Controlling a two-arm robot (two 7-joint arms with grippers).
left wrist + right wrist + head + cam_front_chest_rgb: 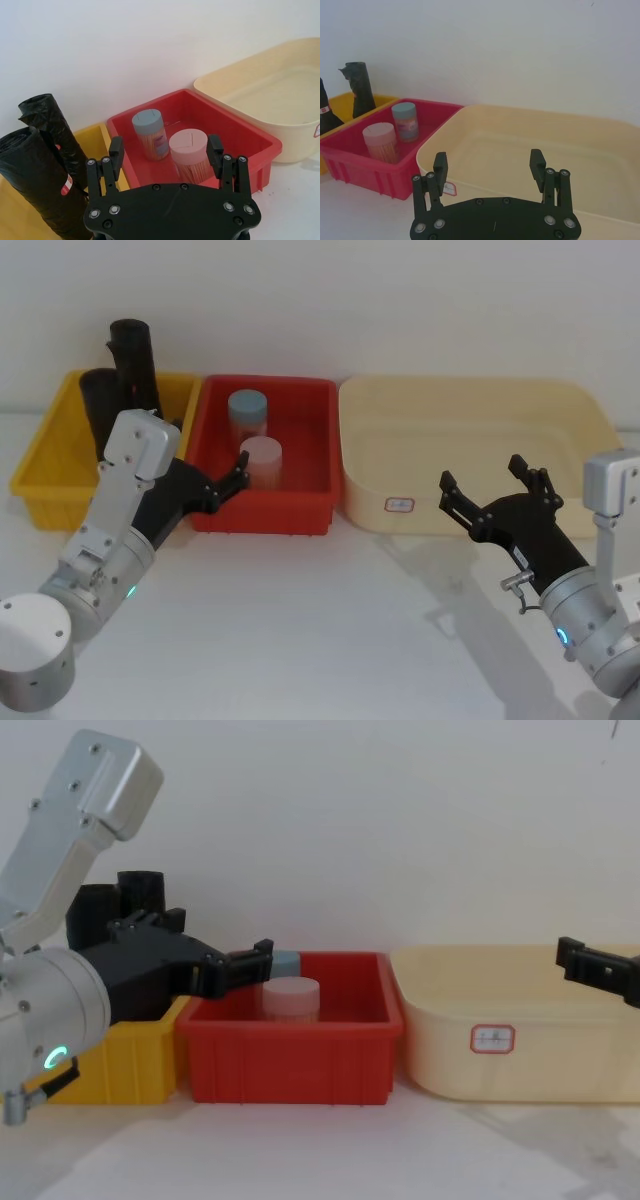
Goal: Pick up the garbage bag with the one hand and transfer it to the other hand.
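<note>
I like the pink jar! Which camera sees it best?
The left wrist view: the pink jar is close, cap and side showing. The head view shows it smaller, the chest view its top above the red bin wall, the right wrist view far off.

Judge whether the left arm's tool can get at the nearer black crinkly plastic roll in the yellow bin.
Probably yes: the open left tool hovers by the red bin, just one bin over from the black plastic roll.

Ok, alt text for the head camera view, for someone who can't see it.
Two black garbage bag rolls stand in a yellow bin, far left, ungrasped. The left gripper hangs open by the red bin holding two jars; the right gripper hangs open before the cream tub.
</note>
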